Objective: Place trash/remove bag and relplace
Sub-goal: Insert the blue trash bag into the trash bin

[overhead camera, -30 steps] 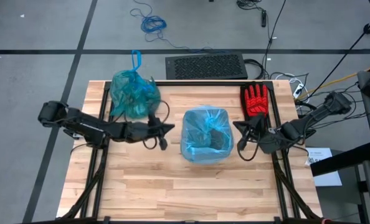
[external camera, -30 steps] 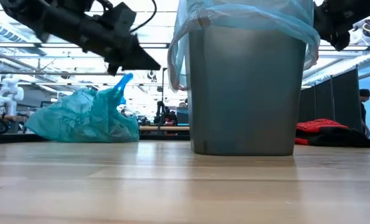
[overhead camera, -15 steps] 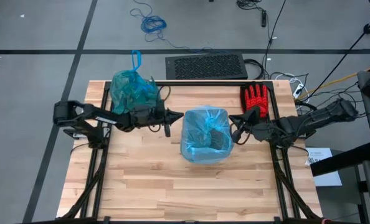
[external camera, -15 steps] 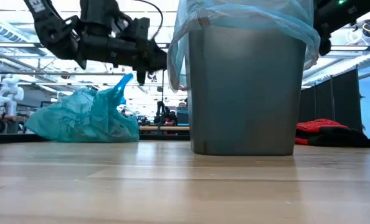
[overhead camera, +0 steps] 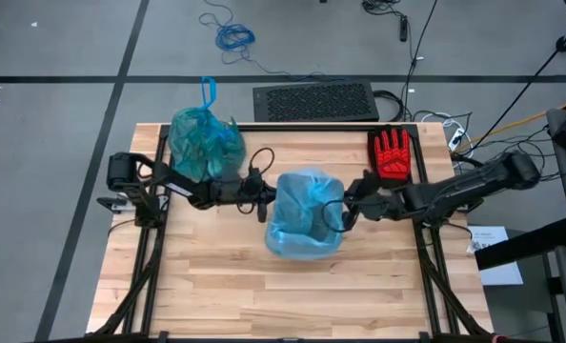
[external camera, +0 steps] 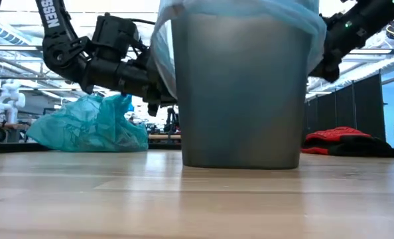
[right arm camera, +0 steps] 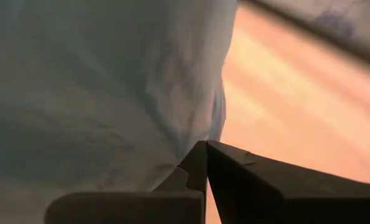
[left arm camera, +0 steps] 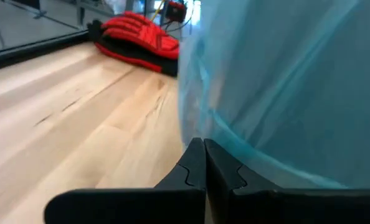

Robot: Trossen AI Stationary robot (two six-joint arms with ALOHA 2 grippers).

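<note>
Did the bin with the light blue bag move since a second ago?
Yes. The bin has slid away from the red glove, toward the left arm's side and slightly toward the table's near edge. Both shut pincers, left and right, sit against its liner.

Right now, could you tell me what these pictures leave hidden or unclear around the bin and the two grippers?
- Bin contents: high view, the pale blue liner veils the inside; low view sits below the rim.
- Tied teal bag: crinkled plastic hides its contents in both views.
- Left gripper, right gripper: shut against the liner; whether plastic is pinched is unclear.
- Red glove: low view, partly behind the bin.
</note>
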